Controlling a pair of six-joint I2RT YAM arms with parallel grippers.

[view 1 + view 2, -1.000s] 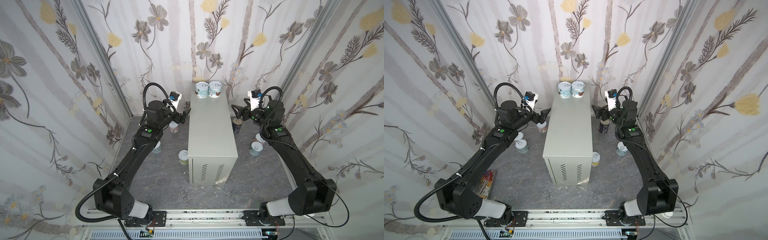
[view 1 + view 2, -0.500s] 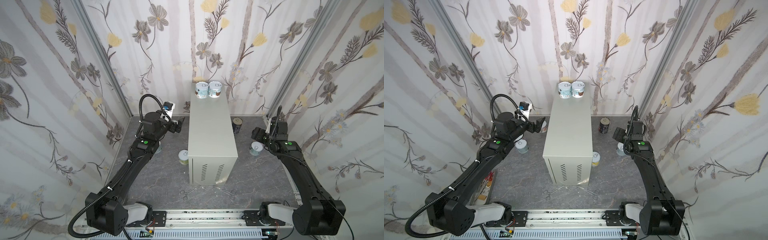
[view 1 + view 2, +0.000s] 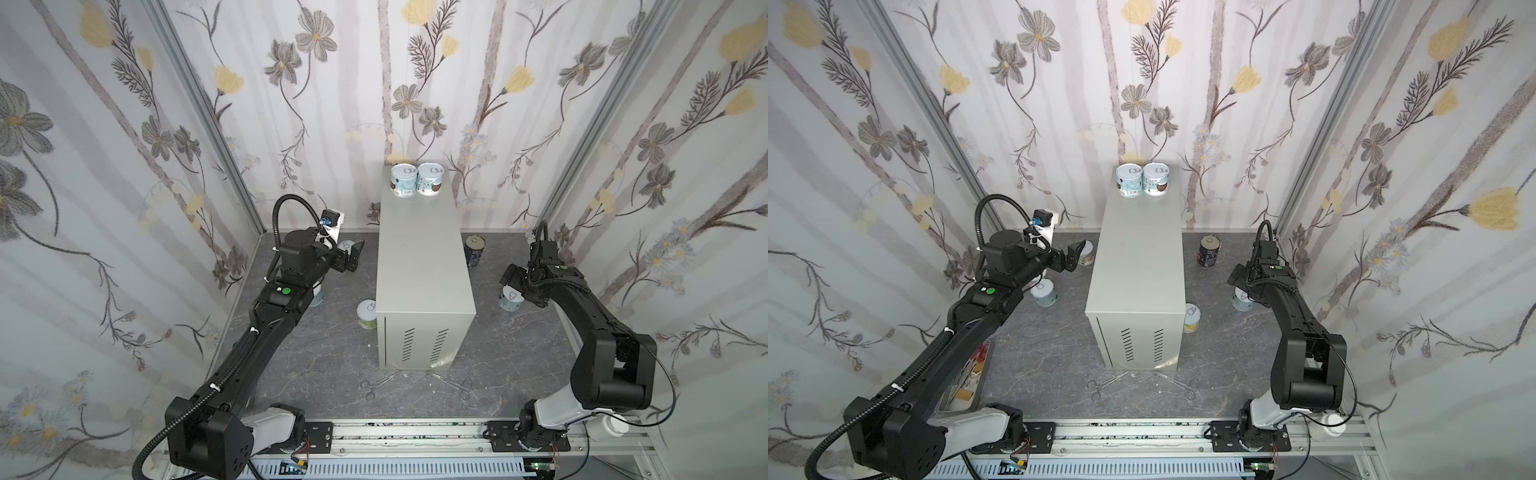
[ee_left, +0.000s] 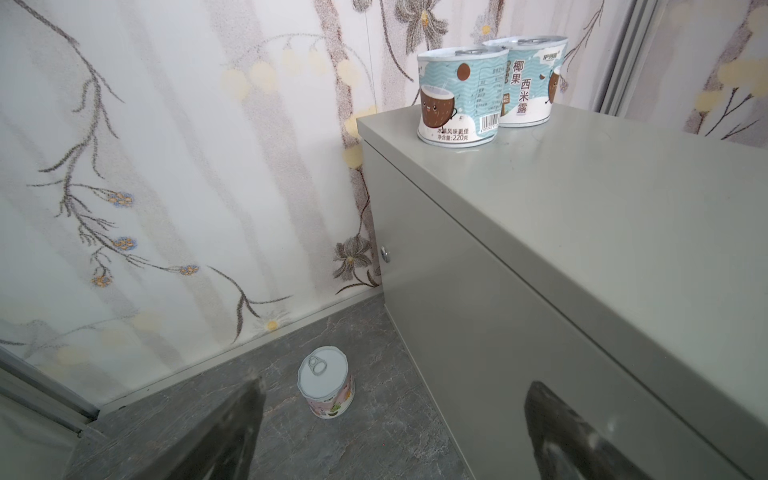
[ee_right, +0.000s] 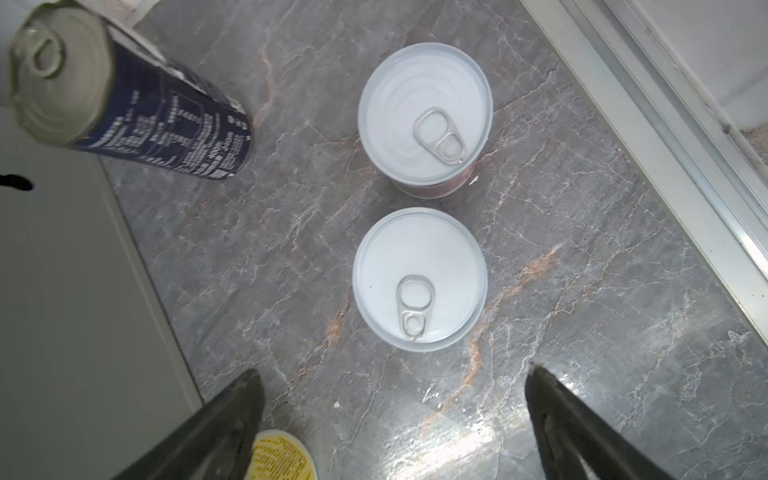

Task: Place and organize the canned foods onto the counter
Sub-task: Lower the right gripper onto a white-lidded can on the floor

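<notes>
While two teal cans [image 3: 410, 180] stand side by side, touching, at the far end of the grey worktop [image 3: 422, 266] in both top views, the rest of the cans sit on the dark marbled floor [image 3: 328, 365]. A dark-blue can [image 3: 473, 251] stands near the back wall to the right of the worktop, and a green-labelled can [image 3: 367, 314] stands just beside the worktop's left side. The left claw [image 3: 353, 255] hangs spread and empty over the floor to the left of the worktop; the right claw [image 3: 1237, 277] hovers above a short can [image 3: 1242, 300] on the right, its jaws hard to make out from here. A yellow-labelled can [image 3: 1191, 318] stands against the worktop's right side.

From the left wrist view, the left claw's fingers [image 4: 232, 432] stand wide apart, gripping nothing, with a pink-labelled can [image 4: 326, 388] upright on the floor beyond them, near the wall and the worktop's side.

From the right wrist view, the right claw's fingers [image 5: 220, 424] are spread, released, above the floor; two short cans [image 5: 419, 278] with pull-tab lids stand close together beyond them, apart from the fingers.
</notes>
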